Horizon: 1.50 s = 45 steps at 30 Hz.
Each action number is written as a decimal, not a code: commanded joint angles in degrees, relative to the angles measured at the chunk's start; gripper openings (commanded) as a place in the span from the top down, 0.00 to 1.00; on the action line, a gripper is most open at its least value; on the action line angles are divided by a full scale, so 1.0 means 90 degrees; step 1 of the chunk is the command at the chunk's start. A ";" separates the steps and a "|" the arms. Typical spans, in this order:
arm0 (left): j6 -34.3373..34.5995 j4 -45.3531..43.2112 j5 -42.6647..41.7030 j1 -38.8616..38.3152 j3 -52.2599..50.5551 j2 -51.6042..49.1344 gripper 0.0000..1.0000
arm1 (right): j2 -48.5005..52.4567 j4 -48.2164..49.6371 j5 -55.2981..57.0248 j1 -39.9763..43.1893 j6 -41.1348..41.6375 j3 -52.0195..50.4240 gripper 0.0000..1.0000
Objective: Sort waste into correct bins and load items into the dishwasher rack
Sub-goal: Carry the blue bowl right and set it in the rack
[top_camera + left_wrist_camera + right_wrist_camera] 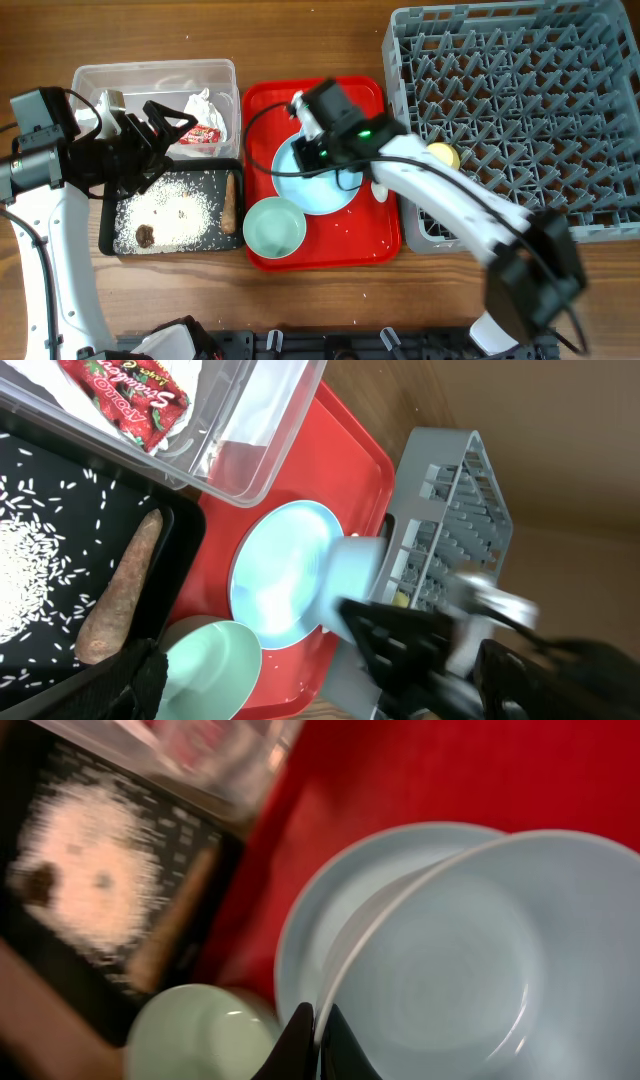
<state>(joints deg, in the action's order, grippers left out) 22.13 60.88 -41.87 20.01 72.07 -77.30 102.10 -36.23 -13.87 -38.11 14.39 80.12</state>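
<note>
My right gripper [318, 1042] is shut on the rim of the light blue cup [470, 960], which hangs tilted just above the light blue plate [318, 190] on the red tray [350, 240]. The pale green bowl [274, 227] sits at the tray's front left. A yellow cup [443, 155] lies at the near left edge of the grey dishwasher rack [520, 90]. My left gripper [160, 135] hangs open and empty over the seam between the clear tub [150, 75] and the black tray [108, 235]. The tub holds a tissue [205, 104] and a red wrapper [205, 133].
Rice [175, 205], a dark bit [146, 236] and a brown stick [229, 200] lie in the black tray. A white piece [380, 190] shows at the red tray's right edge. The right arm stretches from the front right across the rack's corner.
</note>
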 commanded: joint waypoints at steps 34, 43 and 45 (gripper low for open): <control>-0.0083 -0.0015 -0.0005 0.0041 0.0066 0.0090 0.00 | 0.2181 0.2038 -0.7949 0.6635 -0.1073 0.0192 0.92; -0.0083 -0.0015 -0.0005 0.0041 0.0066 0.0090 0.00 | 0.2176 0.1316 -0.5928 0.6929 -0.0974 0.0192 0.73; -0.0083 -0.0015 -0.0005 0.0041 0.0066 0.0090 0.00 | 0.2166 0.1338 -0.5931 0.7055 -0.0801 0.0202 0.71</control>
<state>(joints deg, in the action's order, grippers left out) 22.13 60.88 -41.87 20.01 72.07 -77.30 120.44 -24.23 -71.31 23.57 5.39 81.89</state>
